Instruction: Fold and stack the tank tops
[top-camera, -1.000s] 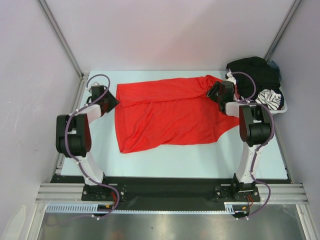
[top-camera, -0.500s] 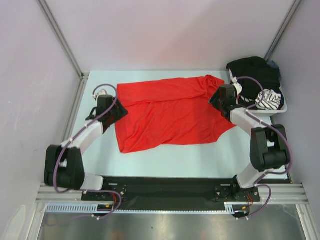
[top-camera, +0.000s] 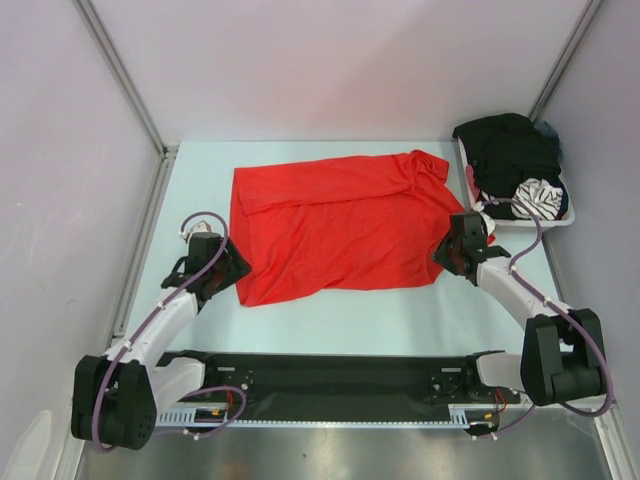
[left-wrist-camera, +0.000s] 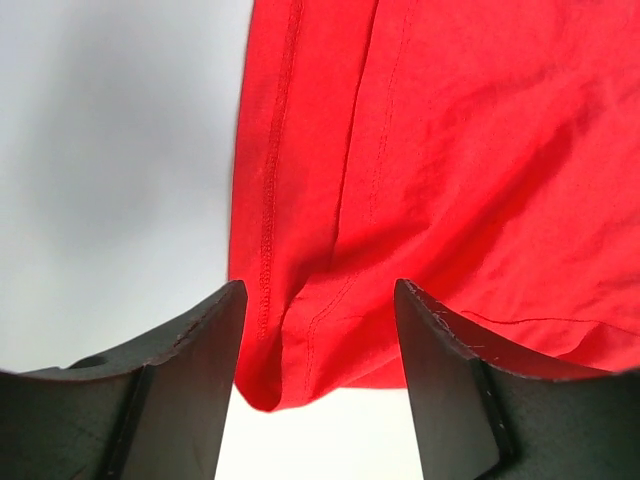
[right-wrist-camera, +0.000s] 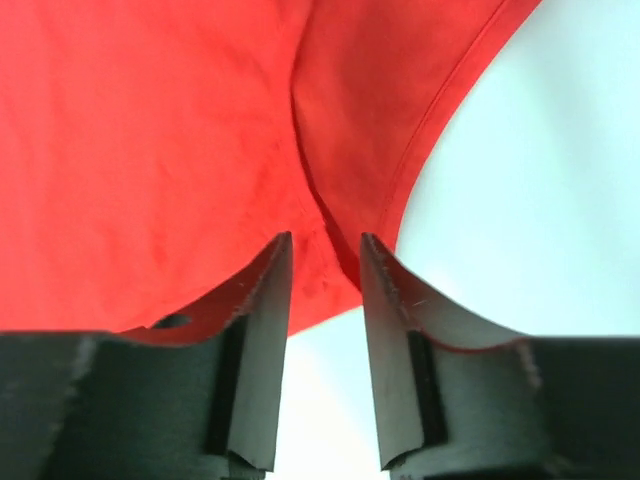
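Observation:
The red tank top (top-camera: 335, 225) lies spread flat in the middle of the table, with its far edge folded over. My left gripper (top-camera: 232, 274) is open at the top's near left corner (left-wrist-camera: 290, 360), which shows between the jaws in the left wrist view. My right gripper (top-camera: 445, 252) is open at the top's near right corner; in the right wrist view a red strap edge (right-wrist-camera: 330, 240) lies between its fingers. The black tank top (top-camera: 508, 150) is heaped in the white basket (top-camera: 565, 221) at the far right.
The basket also holds a black-and-white patterned cloth (top-camera: 540, 196). Grey walls and metal frame posts (top-camera: 120, 75) enclose the table. The black base rail (top-camera: 330, 375) runs along the near edge.
Both arms have pulled back from the top's far corners toward the near edge. The left gripper now sits at the near left corner, the right at the near right corner.

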